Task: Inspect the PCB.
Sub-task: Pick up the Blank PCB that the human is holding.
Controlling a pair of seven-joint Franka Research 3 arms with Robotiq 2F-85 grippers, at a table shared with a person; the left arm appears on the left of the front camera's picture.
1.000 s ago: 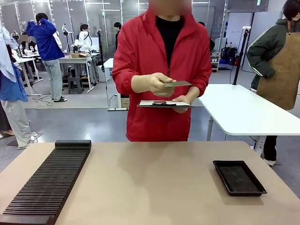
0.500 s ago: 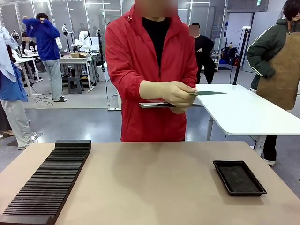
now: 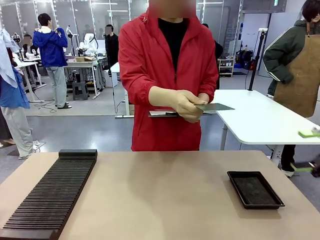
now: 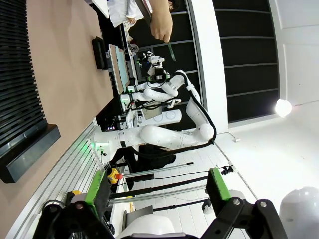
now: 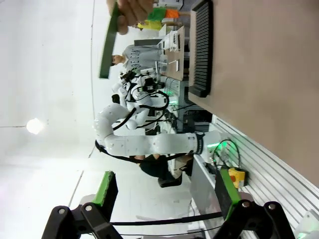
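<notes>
PCB (image 3: 214, 107) lowered slightly in person's hand (image 3: 185, 104); inspection under way, not finished. Left gripper (image 4: 157, 189) and right gripper (image 5: 166, 191): spread wide, empty.

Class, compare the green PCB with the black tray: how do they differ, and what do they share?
The PCB is green and thin; the tray is black with a raised rim. The PCB is held in the air by the person's hand; the tray rests on the table. Both are rectangular and lie roughly level.
</notes>
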